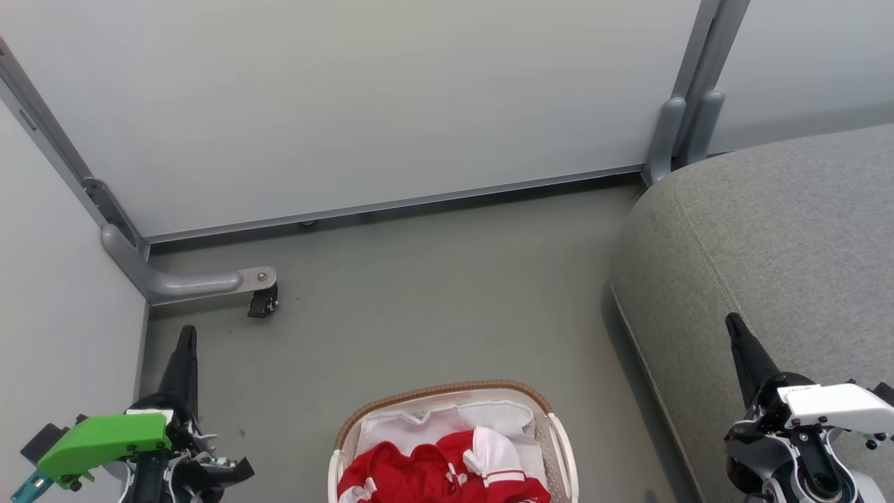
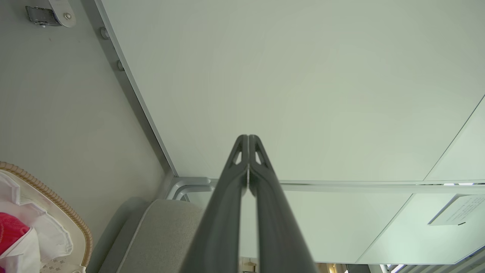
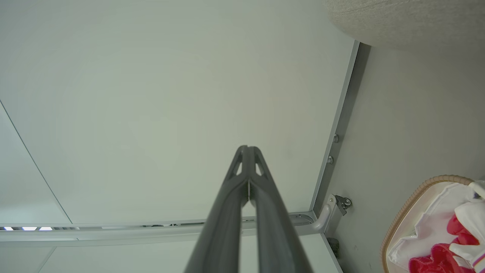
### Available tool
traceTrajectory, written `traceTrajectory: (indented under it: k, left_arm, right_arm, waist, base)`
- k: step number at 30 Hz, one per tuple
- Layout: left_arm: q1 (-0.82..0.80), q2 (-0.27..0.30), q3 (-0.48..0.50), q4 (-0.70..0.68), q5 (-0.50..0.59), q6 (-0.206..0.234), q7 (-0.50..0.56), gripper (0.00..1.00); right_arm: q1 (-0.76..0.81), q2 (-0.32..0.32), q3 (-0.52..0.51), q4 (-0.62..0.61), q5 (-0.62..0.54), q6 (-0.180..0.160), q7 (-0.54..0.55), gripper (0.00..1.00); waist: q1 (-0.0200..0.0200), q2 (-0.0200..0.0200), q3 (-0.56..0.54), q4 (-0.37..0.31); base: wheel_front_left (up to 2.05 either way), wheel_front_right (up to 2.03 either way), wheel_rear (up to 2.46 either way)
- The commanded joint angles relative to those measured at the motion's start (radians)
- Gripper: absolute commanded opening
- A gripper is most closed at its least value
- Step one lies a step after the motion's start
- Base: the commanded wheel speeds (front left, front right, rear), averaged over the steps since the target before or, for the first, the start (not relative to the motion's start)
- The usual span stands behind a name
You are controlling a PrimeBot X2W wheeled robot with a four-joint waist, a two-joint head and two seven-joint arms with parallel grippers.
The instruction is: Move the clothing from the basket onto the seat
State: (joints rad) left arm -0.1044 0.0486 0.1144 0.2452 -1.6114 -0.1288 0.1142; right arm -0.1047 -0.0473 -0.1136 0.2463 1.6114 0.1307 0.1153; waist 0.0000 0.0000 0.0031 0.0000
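The clothing point(image 1: 433, 471) lay heaped in the basket point(image 1: 447, 389) directly below me, red folds with white bands bunched against the white liner point(image 1: 447, 423), none of it on the seat yet. My left gripper point(image 1: 186, 337) hung to the left of the basket and my right gripper point(image 1: 735, 328) to its right, over the edge of the seat point(image 1: 782, 237). On both, the fingers were pressed tip to tip with nothing between them, and both stood well clear of the fabric.

Several things could have gone wrong from there, as I judged it. If I went down with the fingers closed, I would only push the pile deeper. The liner sat right against the garments, so a careless pinch could catch it too and drag the light basket up or tip it. The pieces looked tangled, and a trailing sleeve could snag the woven rim or drop onto the bare floor point(image 1: 433, 293) between basket and seat. The seat's edge was rounded, so anything released too near it might slide off.

Beyond the floor stood the pale partition point(image 1: 349, 98), with a small caster point(image 1: 263, 302) at its foot.
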Motion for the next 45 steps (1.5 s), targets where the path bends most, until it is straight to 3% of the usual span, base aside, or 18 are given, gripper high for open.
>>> traceTrajectory:
  k: [1,45]
  left_arm:
    - [-0.010,0.003,0.001,-0.002,-0.003,-0.005,0.002,0.00]
    - [-0.010,0.003,0.001,-0.002,-0.003,-0.005,0.002,0.00]
  right_arm:
    - [-0.008,-0.006,-0.001,-0.004,0.003,0.000,0.000,0.00]
    - [-0.008,-0.006,-0.001,-0.004,0.003,0.000,0.000,0.00]
  waist:
    - [0.0000,0.0000,0.000,0.000]
    - [0.0000,0.0000,0.000,0.000]
  base:
    - [0.00,0.00,0.00]
    - [0.00,0.00,0.00]
